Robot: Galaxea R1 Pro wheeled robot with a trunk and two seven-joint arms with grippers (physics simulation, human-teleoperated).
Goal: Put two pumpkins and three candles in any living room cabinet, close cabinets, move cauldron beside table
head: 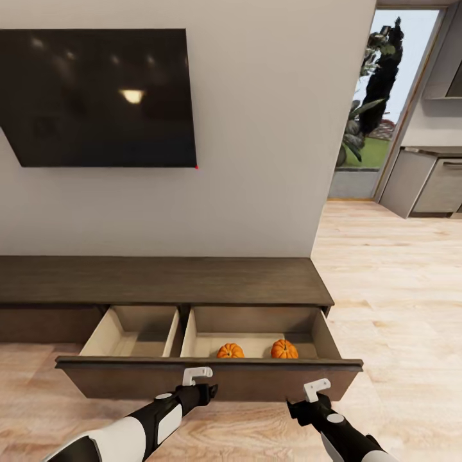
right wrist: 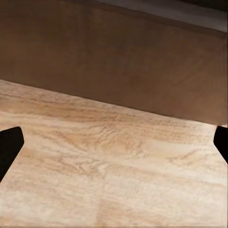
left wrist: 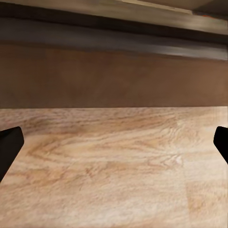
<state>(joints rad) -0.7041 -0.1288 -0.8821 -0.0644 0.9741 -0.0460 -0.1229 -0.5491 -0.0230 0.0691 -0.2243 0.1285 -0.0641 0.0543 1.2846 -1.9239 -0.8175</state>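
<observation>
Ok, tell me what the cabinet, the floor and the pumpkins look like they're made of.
Cabinet: dark brown wood or veneer, matte, faint grain; the drawer insides are pale beige, plain.
Floor: light wood planks or laminate, grain and seams visible.
Pumpkins: ribbed orange skin, slightly glossy; real or plastic, can't tell.

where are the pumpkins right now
In the head view, both pumpkins sit side by side in the right compartment of the cabinet's open drawer.

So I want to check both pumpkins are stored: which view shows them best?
The head view: both pumpkins sit in the right compartment of the open drawer. The left wrist and right wrist views face the drawer's brown front and the floor, so its inside is almost all hidden there.
</observation>
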